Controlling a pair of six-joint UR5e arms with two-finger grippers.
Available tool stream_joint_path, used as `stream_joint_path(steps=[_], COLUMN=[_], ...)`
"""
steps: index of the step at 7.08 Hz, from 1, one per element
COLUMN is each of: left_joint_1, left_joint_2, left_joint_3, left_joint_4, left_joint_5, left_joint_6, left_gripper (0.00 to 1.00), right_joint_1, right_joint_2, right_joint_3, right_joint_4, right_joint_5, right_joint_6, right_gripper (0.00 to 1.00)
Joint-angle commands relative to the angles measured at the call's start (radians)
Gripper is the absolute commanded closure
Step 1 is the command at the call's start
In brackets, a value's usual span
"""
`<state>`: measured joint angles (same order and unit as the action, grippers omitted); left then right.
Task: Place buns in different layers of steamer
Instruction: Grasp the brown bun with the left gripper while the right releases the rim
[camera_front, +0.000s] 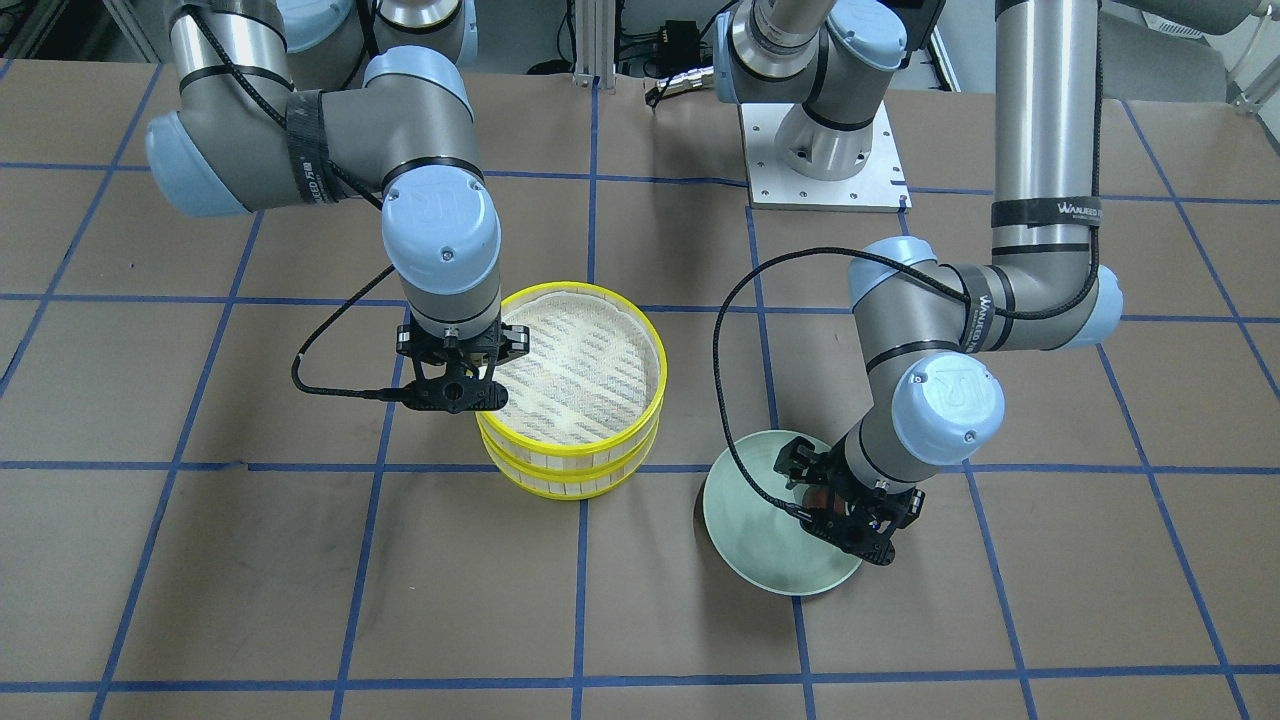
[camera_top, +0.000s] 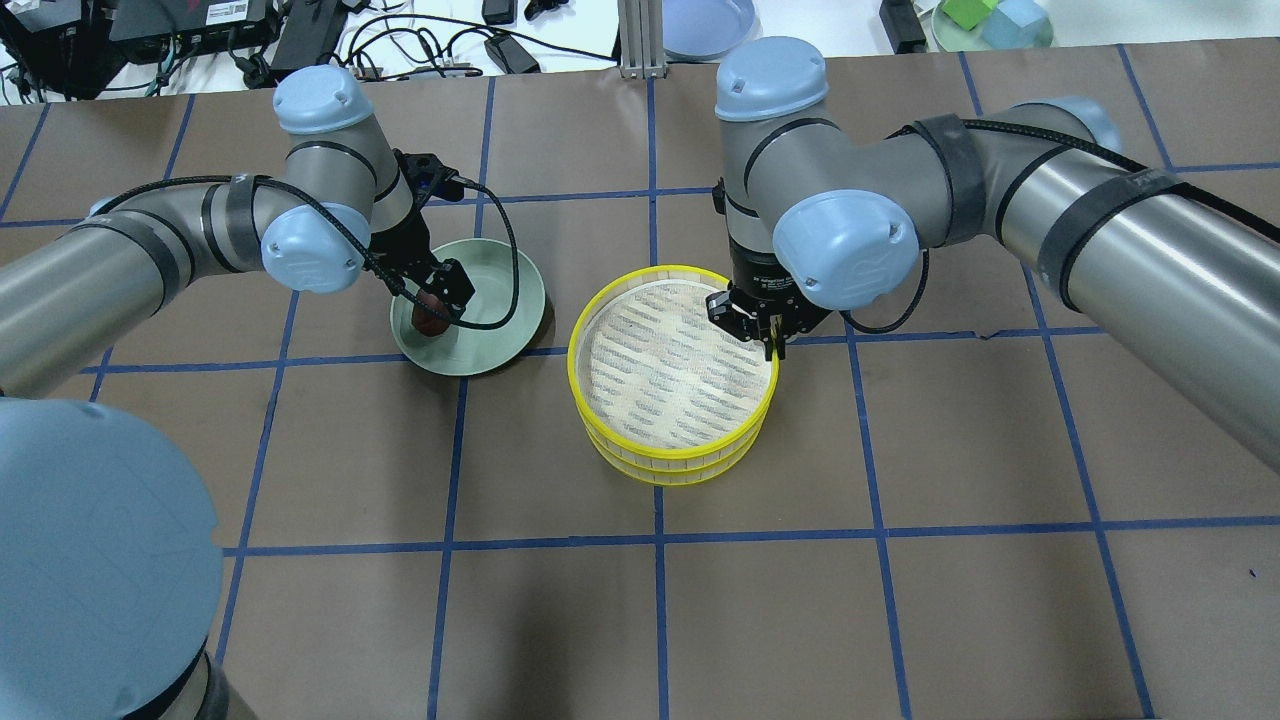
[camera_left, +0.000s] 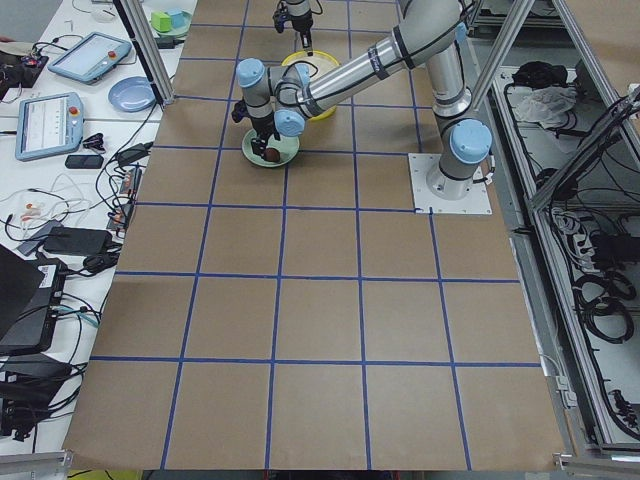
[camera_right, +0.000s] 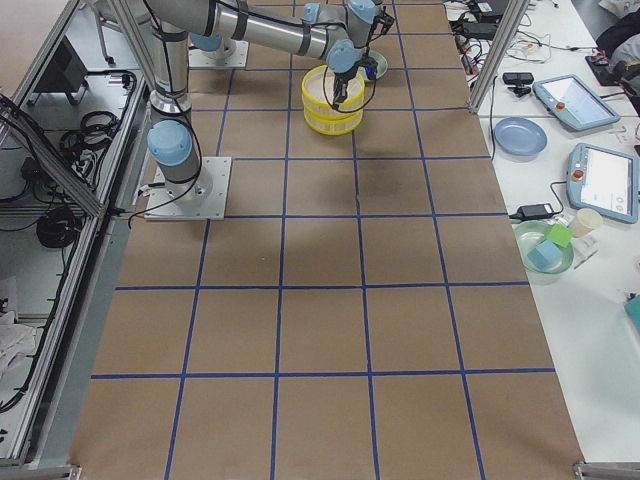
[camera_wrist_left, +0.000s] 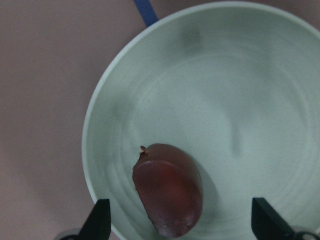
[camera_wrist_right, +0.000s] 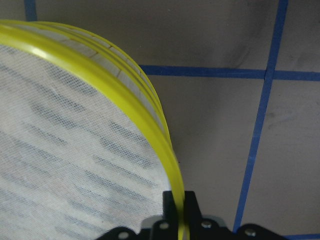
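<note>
The steamer is a two-tier stack: the top tray (camera_top: 640, 275) with a yellow rim and bare white mesh floor sits on the lower tray (camera_top: 680, 472). My right gripper (camera_top: 772, 345) is shut on the top tray's yellow rim (camera_wrist_right: 150, 122), one finger inside and one outside. The dark reddish-brown bun (camera_wrist_left: 167, 192) lies on the pale green plate (camera_wrist_left: 225, 100), left of the steamer (camera_front: 600, 290). My left gripper (camera_top: 440, 305) is open, low over the plate (camera_top: 500, 300), its fingers astride the bun (camera_top: 430, 318). The cream bun is out of view.
The left arm's base plate (camera_front: 825, 150) is bolted to the table behind the plate (camera_front: 760, 540). Cables, a blue dish (camera_top: 700, 25) and a bowl of coloured blocks (camera_top: 990, 20) lie past the far edge. Brown gridded table surface surrounds the steamer.
</note>
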<state>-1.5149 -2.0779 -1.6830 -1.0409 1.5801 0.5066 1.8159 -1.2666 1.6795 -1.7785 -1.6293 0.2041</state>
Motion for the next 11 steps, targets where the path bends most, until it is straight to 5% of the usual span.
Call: stream_joint_path(steps=[1, 2, 8, 9, 10, 11], left_joint_1=[0.001, 0.001, -0.016, -0.024, -0.024, -0.030], left_joint_2=[-0.027, -0.025, 0.074, 0.102, 0.130, 0.150], left_joint_3=[0.008, 0.009, 0.016, 0.016, 0.016, 0.016], left_joint_4=[0.009, 0.009, -0.042, -0.045, -0.066, -0.070], left_joint_5=[-0.008, -0.009, -0.012, -0.078, -0.110, -0.112], left_joint_6=[-0.002, -0.006, -0.242, -0.313, -0.350, -0.394], left_gripper=[0.55, 0.99, 1.00, 1.00, 1.00, 1.00], right_joint_1=[-0.001, -0.001, 0.000, 0.000, -0.001, 0.000], right_joint_2=[0.003, 0.003, 0.013, 0.013, 0.018, 0.018], right_joint_3=[0.000, 0.002, 0.002, 0.002, 0.003, 0.006], right_joint_4=[-0.004, -0.004, -0.002, 0.001, 0.004, 0.004], right_joint_5=[-0.001, -0.001, -0.001, -0.001, -0.003, -0.016], right_joint_6=[0.000, 0.003, 0.005, 0.005, 0.003, 0.000], right_gripper=[1.00, 1.00, 1.00, 1.00, 0.83, 0.19])
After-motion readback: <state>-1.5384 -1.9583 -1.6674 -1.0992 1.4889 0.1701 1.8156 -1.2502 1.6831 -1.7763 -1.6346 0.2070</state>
